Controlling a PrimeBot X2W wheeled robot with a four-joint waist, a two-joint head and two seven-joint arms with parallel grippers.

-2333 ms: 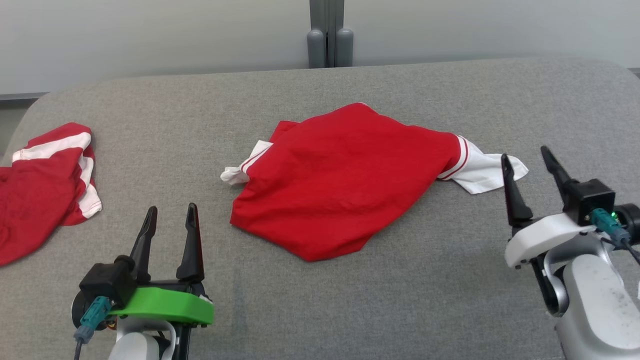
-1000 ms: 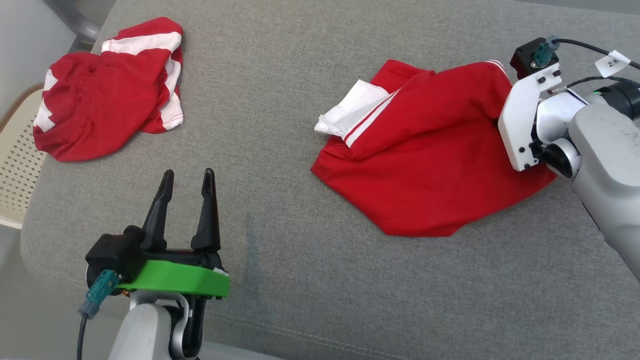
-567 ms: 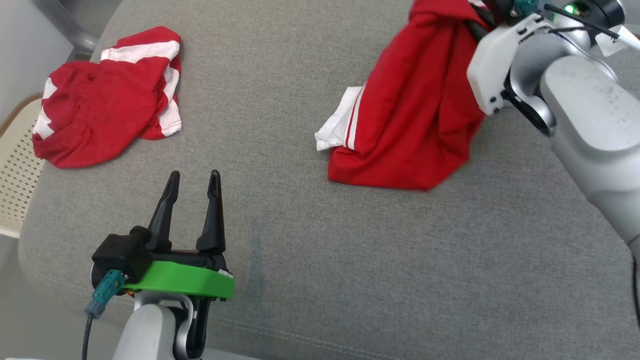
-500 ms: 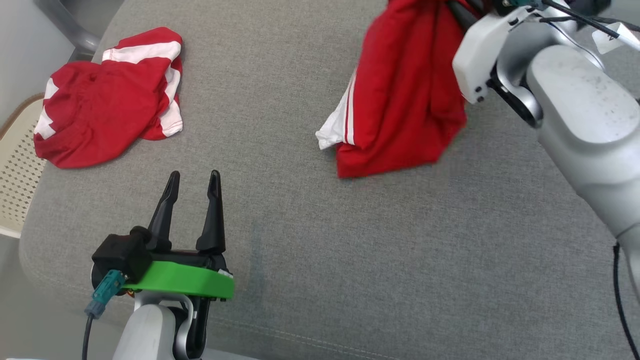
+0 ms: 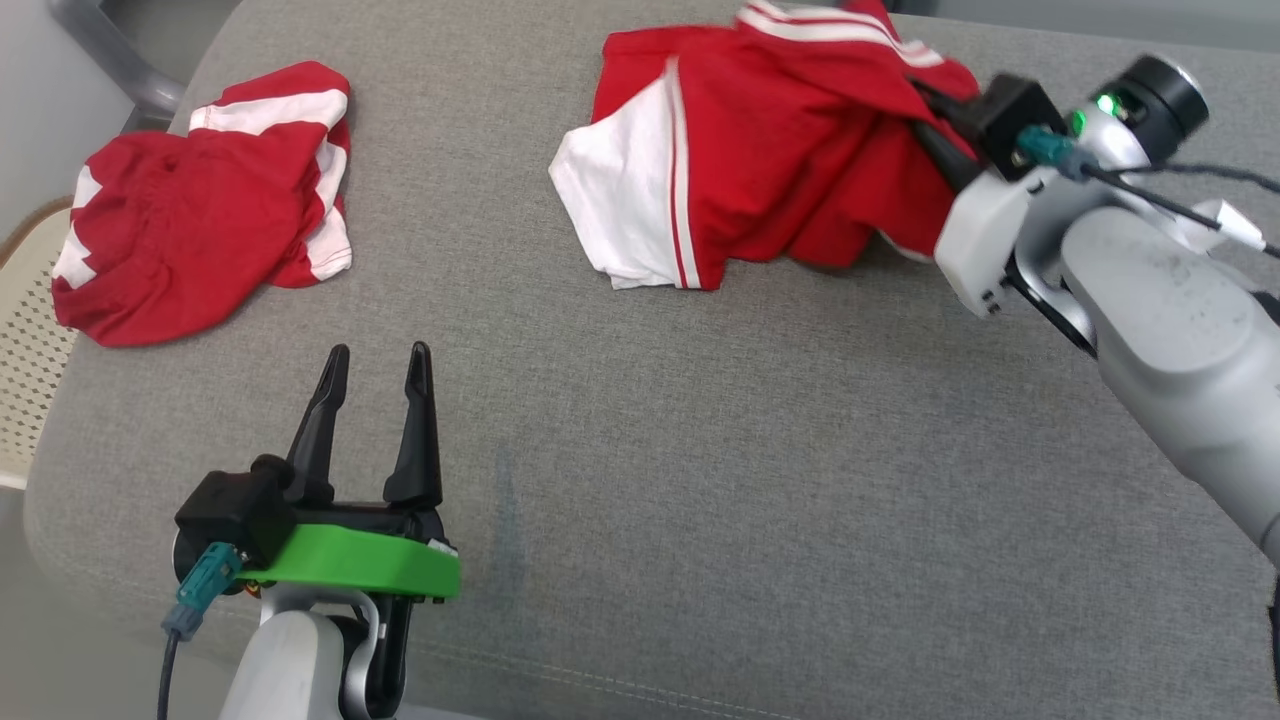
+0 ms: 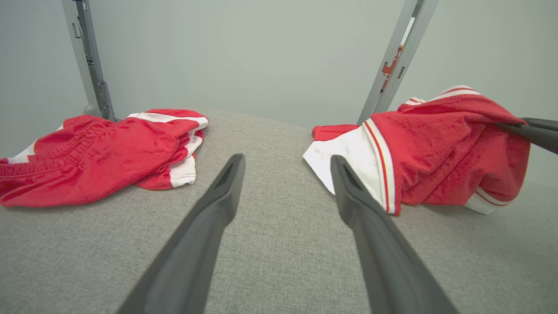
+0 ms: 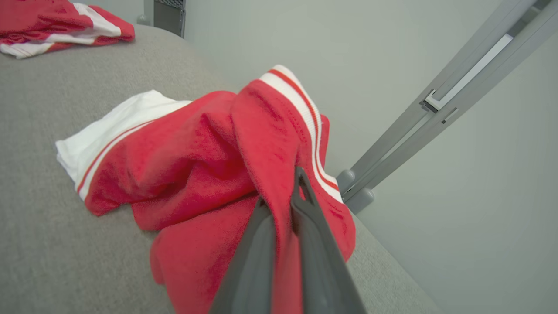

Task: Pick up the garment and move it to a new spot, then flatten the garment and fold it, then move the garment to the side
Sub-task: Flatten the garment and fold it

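Note:
The garment [image 5: 760, 150] is a red top with white sleeves and red-striped white trim, bunched at the far middle of the grey cushioned surface [image 5: 700, 450]. My right gripper [image 5: 925, 105] is shut on a fold of its red cloth at its right side; in the right wrist view the two fingers [image 7: 314, 226] pinch the garment [image 7: 209, 157], which drapes down to the surface. In the left wrist view the garment [image 6: 436, 148] sits to the right. My left gripper [image 5: 375, 370] stands open near the front left, holding nothing and well apart from the garment.
A second red and white garment [image 5: 190, 210] lies crumpled at the far left, near the surface's edge. A pale perforated chair [image 5: 25, 340] shows beyond that left edge. Grey metal posts [image 6: 392, 56] stand behind against the wall.
My right gripper has shut on the garment, lifted it and carried it to the far side, where it now partly rests, bunched up. The left gripper has stayed put. The camera has tilted down.

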